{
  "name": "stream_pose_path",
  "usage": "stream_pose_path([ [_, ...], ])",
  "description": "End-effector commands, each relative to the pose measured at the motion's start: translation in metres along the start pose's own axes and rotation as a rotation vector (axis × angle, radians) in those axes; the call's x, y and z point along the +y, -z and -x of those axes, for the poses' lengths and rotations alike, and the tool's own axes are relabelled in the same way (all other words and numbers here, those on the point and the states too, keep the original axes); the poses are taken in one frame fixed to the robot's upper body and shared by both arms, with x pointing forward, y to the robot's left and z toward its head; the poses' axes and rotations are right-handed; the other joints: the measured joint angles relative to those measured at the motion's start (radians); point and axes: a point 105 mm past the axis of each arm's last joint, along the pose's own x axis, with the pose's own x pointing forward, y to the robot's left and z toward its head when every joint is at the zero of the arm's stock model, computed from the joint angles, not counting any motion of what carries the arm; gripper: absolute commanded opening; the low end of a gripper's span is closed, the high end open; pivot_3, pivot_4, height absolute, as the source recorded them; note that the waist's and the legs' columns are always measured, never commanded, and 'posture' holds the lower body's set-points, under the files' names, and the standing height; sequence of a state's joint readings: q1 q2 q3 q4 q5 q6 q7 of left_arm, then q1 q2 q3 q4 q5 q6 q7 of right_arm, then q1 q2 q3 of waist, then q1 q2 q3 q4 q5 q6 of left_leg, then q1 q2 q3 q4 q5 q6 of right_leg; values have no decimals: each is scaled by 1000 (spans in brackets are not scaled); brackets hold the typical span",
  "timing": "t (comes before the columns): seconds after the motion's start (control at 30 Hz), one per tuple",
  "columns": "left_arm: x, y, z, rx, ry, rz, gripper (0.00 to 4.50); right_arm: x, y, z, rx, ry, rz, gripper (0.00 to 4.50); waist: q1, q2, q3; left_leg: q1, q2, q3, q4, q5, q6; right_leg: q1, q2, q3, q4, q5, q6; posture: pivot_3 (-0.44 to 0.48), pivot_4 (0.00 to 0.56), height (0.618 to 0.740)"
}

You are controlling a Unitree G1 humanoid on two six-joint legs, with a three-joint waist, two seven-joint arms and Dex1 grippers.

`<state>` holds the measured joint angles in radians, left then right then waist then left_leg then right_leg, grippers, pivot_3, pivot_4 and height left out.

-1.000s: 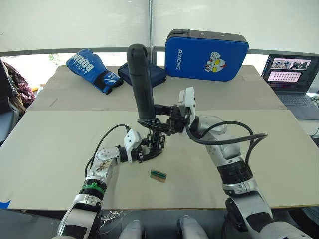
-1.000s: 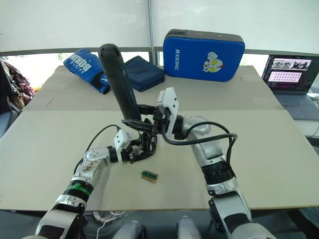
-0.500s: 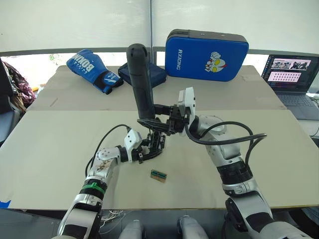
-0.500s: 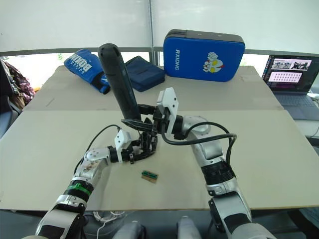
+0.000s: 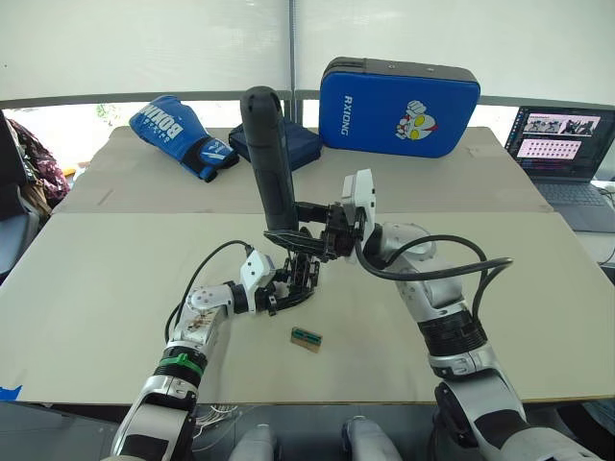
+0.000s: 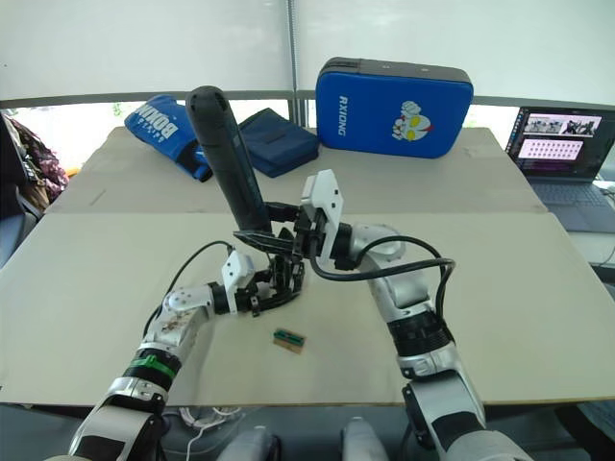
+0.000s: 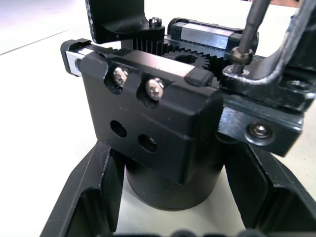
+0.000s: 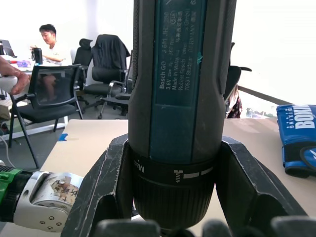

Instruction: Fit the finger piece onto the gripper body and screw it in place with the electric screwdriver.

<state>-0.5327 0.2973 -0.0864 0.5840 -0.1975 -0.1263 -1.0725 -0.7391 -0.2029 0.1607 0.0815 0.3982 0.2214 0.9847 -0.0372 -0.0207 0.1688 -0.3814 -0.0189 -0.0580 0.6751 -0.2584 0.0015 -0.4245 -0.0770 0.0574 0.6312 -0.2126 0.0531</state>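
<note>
Pressing the electric screwdriver (image 5: 272, 163) bit onto the gripper body (image 7: 163, 123) — both gripped

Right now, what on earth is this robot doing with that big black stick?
It is doing a small assembly job. Its left hand holds the gripper body steady on the table, clamped around its round base. Its right hand grips the electric screwdriver upright above it, with the thin bit pressed down on a screw where the finger piece sits on the gripper body. A tiny green-and-brown block lies nearby on the table, untouched.
</note>
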Motion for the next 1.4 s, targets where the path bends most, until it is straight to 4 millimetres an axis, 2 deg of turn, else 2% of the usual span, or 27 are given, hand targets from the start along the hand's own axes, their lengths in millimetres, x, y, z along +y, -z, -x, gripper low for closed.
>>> stream_pose_path([
  [0.03,-5,0,-3,-2,14,1,2433,2,18,2,67,13,-22,1926,0,0,-1,0,0,0,0,0,0,0,0,0,0,0,0,0,150,740],
  [0.47,-5,1,-2,-4,9,1,2433,0,45,12,155,56,-77,1926,1,0,-4,3,0,0,0,0,0,2,0,0,0,0,0,0,150,740],
  [0.67,-4,0,-2,-4,7,-1,2433,0,53,15,180,68,-100,1926,1,0,-5,4,0,0,0,0,0,3,0,0,0,0,0,0,150,740],
  [0.87,-4,1,-1,-2,8,-2,2433,0,51,18,179,71,-96,1926,1,0,-6,4,0,0,0,0,0,3,0,0,0,0,0,0,150,740],
  [1.27,-4,2,-2,-1,7,-2,2433,-2,32,13,144,32,-51,1926,1,0,-6,4,0,0,0,0,0,3,0,0,0,0,0,0,150,740],
  [1.3,-4,2,-2,-1,6,-2,2433,-2,27,11,127,29,-43,1926,1,0,-6,4,0,0,0,0,0,3,0,0,0,0,0,0,150,740],
  [1.4,-5,4,-1,9,2,-2,2433,-4,-17,2,-7,-17,34,1926,1,0,-6,3,0,0,0,0,0,3,0,0,0,0,0,0,150,740],
])
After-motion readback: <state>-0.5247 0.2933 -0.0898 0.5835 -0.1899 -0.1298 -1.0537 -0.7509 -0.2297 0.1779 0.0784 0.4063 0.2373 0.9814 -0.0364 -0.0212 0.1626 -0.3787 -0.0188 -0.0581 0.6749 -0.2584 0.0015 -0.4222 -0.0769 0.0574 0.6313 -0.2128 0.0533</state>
